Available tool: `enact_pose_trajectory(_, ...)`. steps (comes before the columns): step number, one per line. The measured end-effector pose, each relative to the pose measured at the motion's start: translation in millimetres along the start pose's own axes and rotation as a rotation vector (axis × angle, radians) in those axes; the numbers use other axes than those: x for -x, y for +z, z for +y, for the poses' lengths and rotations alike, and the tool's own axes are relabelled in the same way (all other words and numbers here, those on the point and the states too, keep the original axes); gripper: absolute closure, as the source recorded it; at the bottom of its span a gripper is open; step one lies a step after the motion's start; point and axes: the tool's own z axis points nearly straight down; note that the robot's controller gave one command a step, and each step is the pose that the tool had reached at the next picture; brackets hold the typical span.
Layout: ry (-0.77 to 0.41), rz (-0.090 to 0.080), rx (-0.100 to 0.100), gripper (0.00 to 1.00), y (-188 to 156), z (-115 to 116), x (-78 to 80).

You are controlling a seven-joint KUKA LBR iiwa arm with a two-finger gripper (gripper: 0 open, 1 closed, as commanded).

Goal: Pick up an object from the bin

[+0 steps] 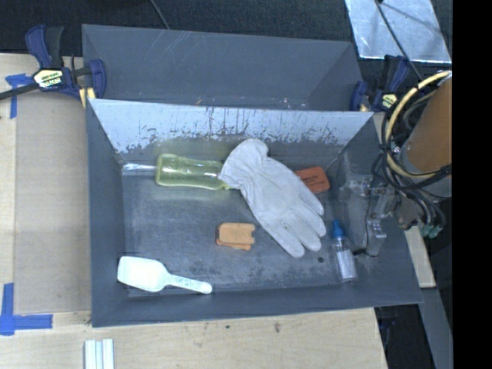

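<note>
The grey metal bin (pixel 108 206) had a flat floor and sloping walls, with its things scattered loosely, not heaped. My gripper (pixel 373 233) hung low against the right-hand slope. I could not tell how far open it was, and I saw nothing in its grasp. Nearest to it, just beside it at the foot of that slope, lay a small clear vial with a blue cap (pixel 341 254). Its long axis ran roughly from the far wall to the near wall, a little tilted, with the cap towards the far wall. I judged that, being round and smooth, it could roll or squirt out of a pinch across its width. The slope so close by could block my descent, and the pale work glove (pixel 277 194) lying near might get snagged.
</note>
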Motion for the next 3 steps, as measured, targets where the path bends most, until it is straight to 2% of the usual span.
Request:
enact_pose_trajectory(1,-0.003,-0.009,-0.001,0.00,-4,1,1.7)
enact_pose_trajectory(2,0.339,-0.011,0.000,0.00,47,57,5.9)
enact_pose_trajectory(3,0.175,-0.005,0.001,0.00,64,79,-2.4)
